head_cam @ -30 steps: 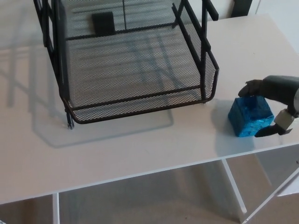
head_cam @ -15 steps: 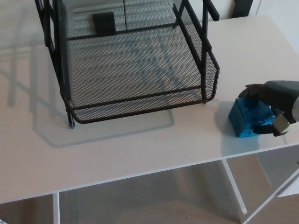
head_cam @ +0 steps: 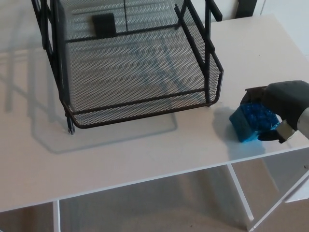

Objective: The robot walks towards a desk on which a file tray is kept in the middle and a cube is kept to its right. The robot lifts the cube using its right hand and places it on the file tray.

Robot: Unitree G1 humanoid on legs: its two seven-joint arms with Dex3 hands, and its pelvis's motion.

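Right hand [head_cam: 280, 102] around blue cube [head_cam: 245, 125]

An office or study setting is suggested. A plain white desk [head_cam: 145, 154] is seen from above, and on it is stood a black wire-mesh file tray [head_cam: 145, 102] of the kind used for papers (upright bars rise at its sides, and a small dark plate [head_cam: 104, 24] is fixed at its back). Beneath the desktop, white frame members [head_cam: 240, 191] are seen, and below them a beige floor [head_cam: 145, 203], possibly carpeted. Whether the room belongs to a home or a workplace cannot be told.
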